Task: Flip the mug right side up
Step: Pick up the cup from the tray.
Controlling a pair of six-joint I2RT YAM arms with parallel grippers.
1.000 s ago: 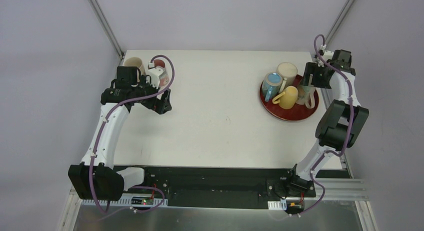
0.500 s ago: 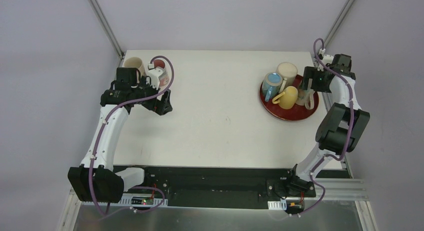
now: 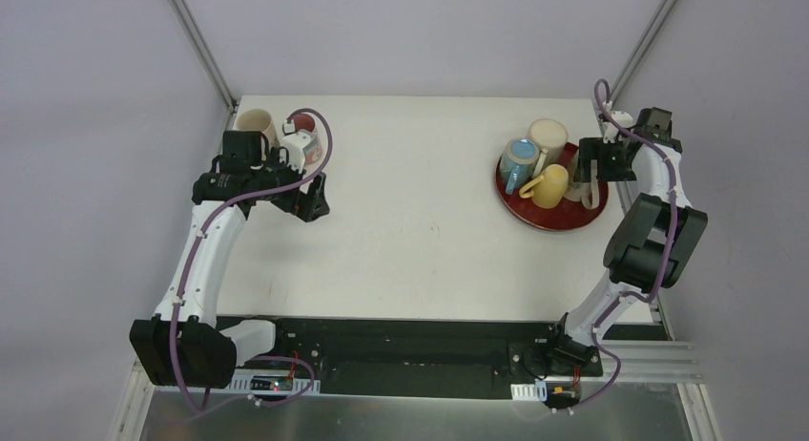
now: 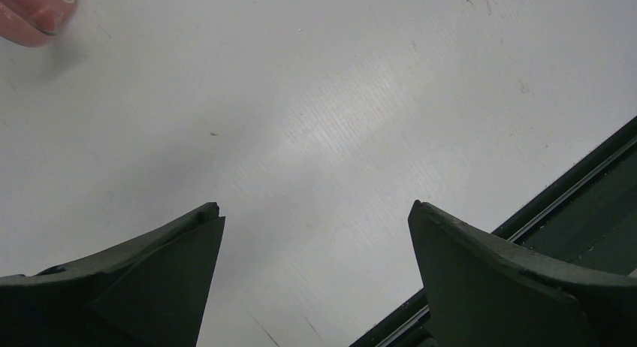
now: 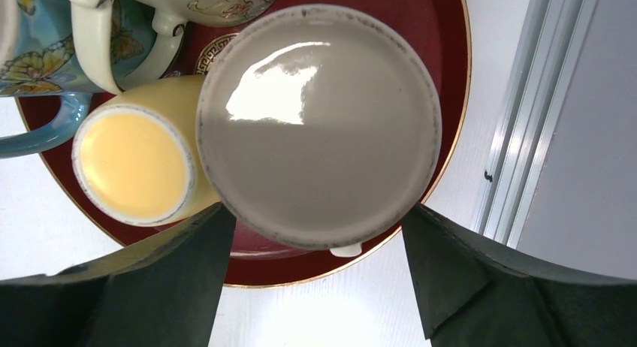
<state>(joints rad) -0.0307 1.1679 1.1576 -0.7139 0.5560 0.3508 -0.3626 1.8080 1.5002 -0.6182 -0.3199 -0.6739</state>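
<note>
The mug is a pale grey-white one standing upside down on the red tray, with its flat base filling the middle of the right wrist view and a bit of handle showing under its near edge. My right gripper hovers over it, open, one finger on each side of its near rim, holding nothing. In the top view this gripper is over the tray's right side. My left gripper is open over bare table, far to the left.
The tray also carries a yellow mug, base up, a blue butterfly mug and a cream mug. Two more mugs stand at the back left. A metal rail runs along the table's right edge.
The right wrist has moved slightly toward the front of the table and down over the tray and its jaws stand wider. The left arm has not moved.
</note>
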